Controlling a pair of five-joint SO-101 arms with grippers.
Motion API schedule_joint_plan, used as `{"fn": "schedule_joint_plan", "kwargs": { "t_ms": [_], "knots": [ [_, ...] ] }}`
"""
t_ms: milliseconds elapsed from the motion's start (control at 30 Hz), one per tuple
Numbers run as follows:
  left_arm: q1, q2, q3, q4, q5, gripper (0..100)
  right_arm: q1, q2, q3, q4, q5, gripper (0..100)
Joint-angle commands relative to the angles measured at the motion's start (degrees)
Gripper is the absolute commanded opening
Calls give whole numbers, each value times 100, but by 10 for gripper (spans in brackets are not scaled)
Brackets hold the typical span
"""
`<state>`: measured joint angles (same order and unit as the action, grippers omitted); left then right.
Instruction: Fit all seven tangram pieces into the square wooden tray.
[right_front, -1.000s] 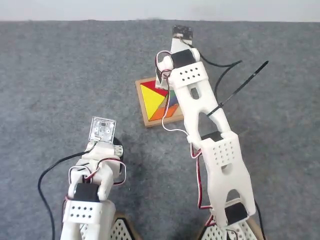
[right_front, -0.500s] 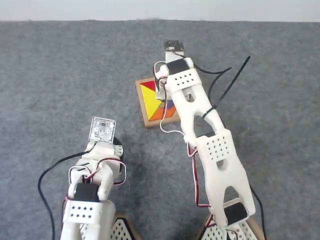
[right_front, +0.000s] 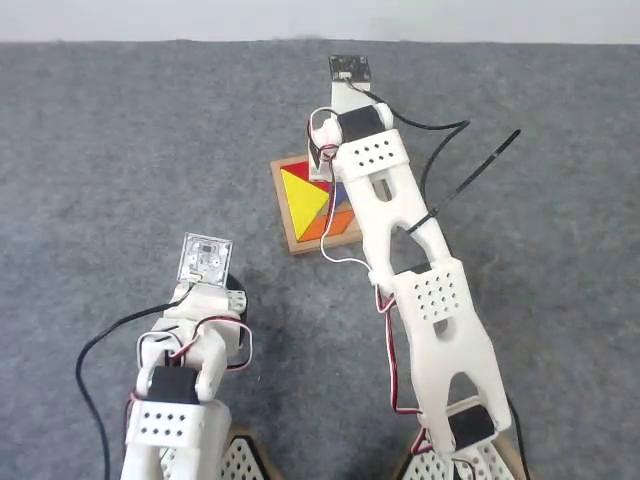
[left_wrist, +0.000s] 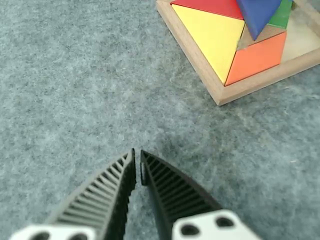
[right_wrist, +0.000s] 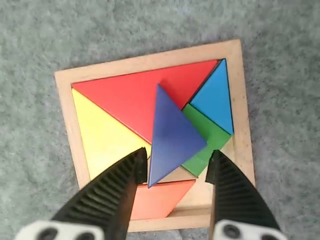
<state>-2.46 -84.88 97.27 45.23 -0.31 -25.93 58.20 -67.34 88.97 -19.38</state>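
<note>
Where the grey carpet (left_wrist: 75, 75) covers the table, the square wooden tray (right_wrist: 150, 62) lies flat beneath the right arm's wrist, well ahead of the left arm in the high view. Inside it, a large red wooden triangle (right_wrist: 135, 95) fills the side along one rim, and a large yellow wooden triangle (right_wrist: 102, 135) sits flush against it along the adjoining rim. An orange four-sided wooden piece (right_wrist: 157, 197) lies next to the yellow one. A light blue wooden triangle (right_wrist: 215, 102) occupies the corner beside the red one, with a green wooden square (right_wrist: 207, 142) touching it. A dark blue wooden triangle (right_wrist: 172, 135) is not seated: it rests on top, overlapping the red triangle and the green square. Bare tray floor shows beside the orange piece. The right gripper (right_wrist: 177, 154) hangs over the tray with its jaws spread wide, one on either side of the dark blue triangle's lower part, and whether either jaw touches it cannot be told. The left gripper (left_wrist: 137, 152) sits low over the carpet near one corner of the tray, jaws closed together with nothing between them.
</note>
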Motion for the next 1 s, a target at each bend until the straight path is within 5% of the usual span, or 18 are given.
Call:
{"fn": "schedule_joint_plan", "kwargs": {
  "t_ms": [0, 333, 967],
  "knots": [
    [-26, -79, -48, 44, 44, 15, -75, -75, -387, -215, 105, 190],
    [-26, -79, -48, 44, 44, 15, -84, 295, -404, -1068, 1723, 190],
    [-26, -79, -48, 44, 44, 15, 101, 866, -422, -752, 1820, 190]
  ]
}}
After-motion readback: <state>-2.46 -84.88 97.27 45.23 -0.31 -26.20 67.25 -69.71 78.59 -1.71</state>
